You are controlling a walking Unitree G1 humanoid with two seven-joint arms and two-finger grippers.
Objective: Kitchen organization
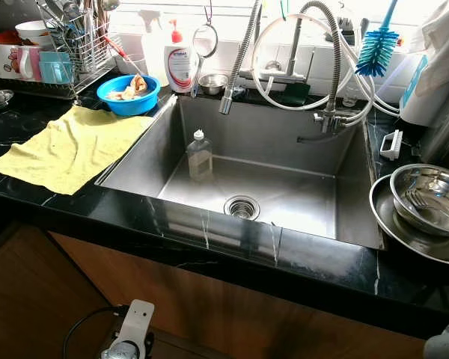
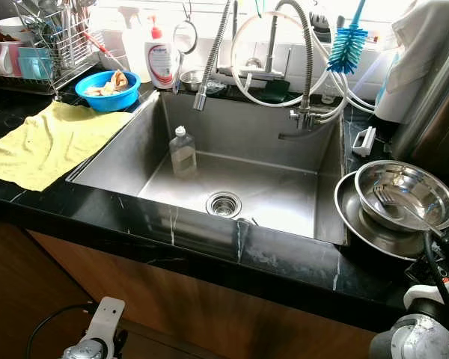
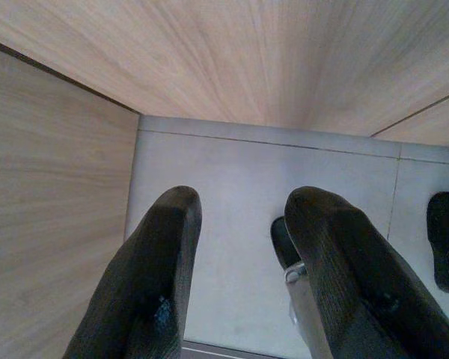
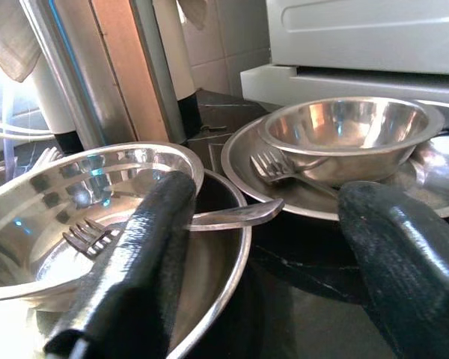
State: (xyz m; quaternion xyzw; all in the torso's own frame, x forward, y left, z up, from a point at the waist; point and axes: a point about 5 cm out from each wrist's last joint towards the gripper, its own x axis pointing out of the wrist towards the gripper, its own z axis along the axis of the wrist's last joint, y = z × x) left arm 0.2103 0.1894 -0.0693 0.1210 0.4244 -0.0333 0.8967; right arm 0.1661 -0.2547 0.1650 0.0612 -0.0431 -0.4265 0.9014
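A steel bowl [image 2: 402, 193] with a fork [image 4: 86, 233] in it sits on a steel plate [image 2: 374, 238] on the black counter right of the sink. My right gripper [image 4: 269, 196] is low at the counter's edge, just in front of this bowl, open with nothing between its fingers. A second steel bowl [image 4: 344, 134] on a plate with another fork [image 4: 280, 168] lies beside the first. A clear soap bottle [image 1: 199, 155] stands inside the sink [image 1: 284, 198]. My left gripper [image 3: 243, 206] hangs open over the floor beside the wooden cabinet.
A yellow cloth [image 1: 71, 146] lies left of the sink, with a blue bowl [image 1: 127, 93] of scraps and a full dish rack [image 1: 56, 45] behind it. Faucet hoses [image 1: 299, 52], a blue brush [image 1: 376, 45] and a tall steel cylinder [image 4: 56, 67] stand at the back.
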